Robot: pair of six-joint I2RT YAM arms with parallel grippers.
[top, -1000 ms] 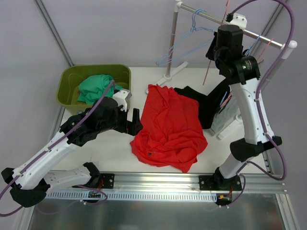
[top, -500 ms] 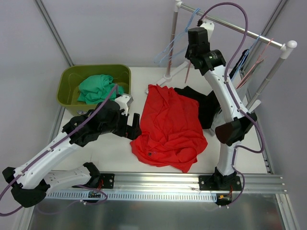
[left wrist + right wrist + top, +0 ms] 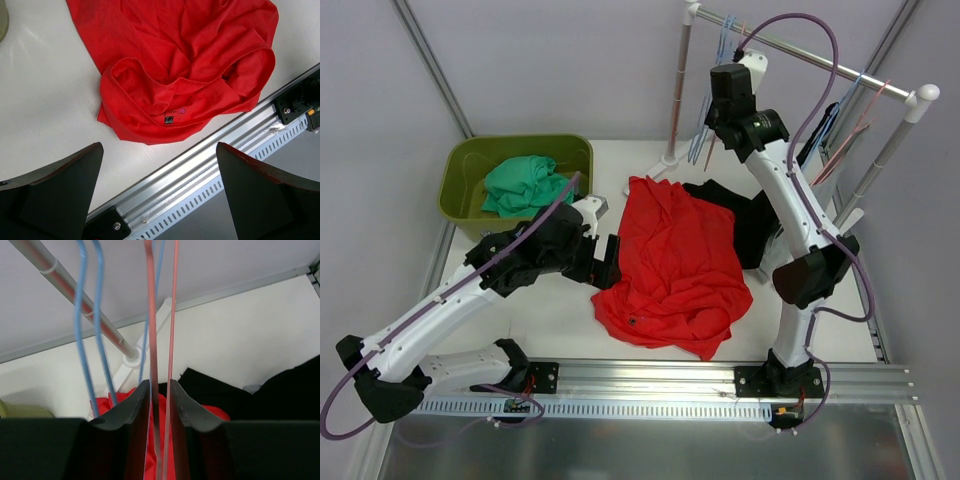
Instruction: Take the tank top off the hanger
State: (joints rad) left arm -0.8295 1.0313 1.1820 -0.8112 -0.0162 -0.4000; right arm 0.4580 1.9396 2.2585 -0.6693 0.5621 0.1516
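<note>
The red tank top (image 3: 675, 265) lies crumpled on the white table, off any hanger; it also shows in the left wrist view (image 3: 190, 65). My right gripper (image 3: 718, 128) is raised at the left end of the clothes rail (image 3: 800, 52). Its jaws (image 3: 160, 390) stand a narrow gap apart, and the thin red hanger (image 3: 151, 315) hangs down through that gap. Well above the table by the tank top's left edge, my left gripper (image 3: 610, 262) is wide open with nothing between its fingers (image 3: 160, 200).
Blue hangers (image 3: 700, 140) hang on the rail beside the red one. A black garment (image 3: 750, 215) lies right of the tank top. A green bin (image 3: 470, 160) holding a green garment (image 3: 520, 185) stands at the back left. The metal front rail (image 3: 210, 165) runs below the left gripper.
My right arm swung left along the rail with the red hanger, and its jaws have parted a little. The left gripper edged closer to the tank top.
</note>
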